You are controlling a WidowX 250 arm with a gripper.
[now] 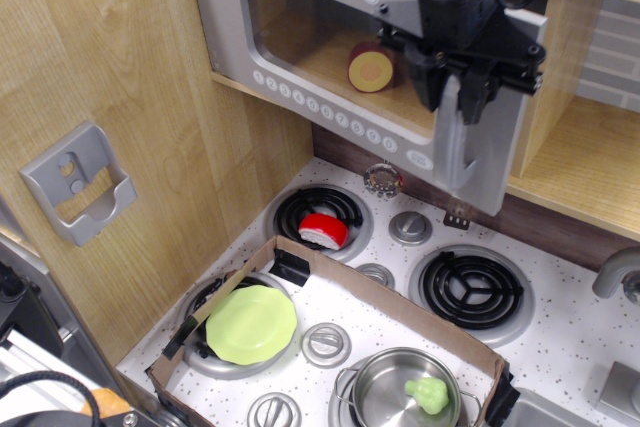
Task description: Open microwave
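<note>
Grey microwave (300, 47) door stands ajar, its silver handle (457, 137) clamped in the black end effector (458, 97).

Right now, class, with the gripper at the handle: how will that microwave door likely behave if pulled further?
The microwave door looks like stiff grey plastic, so it should swing as one rigid panel. It stands ajar, so it probably turns easily on its left hinge. The gripper straddles the smooth handle, which might slip.

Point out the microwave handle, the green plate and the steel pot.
microwave handle (456, 147), main view, lower silver bar.
green plate (251, 324), main view, plate's centre.
steel pot (385, 392), main view, bare inner floor.
</note>
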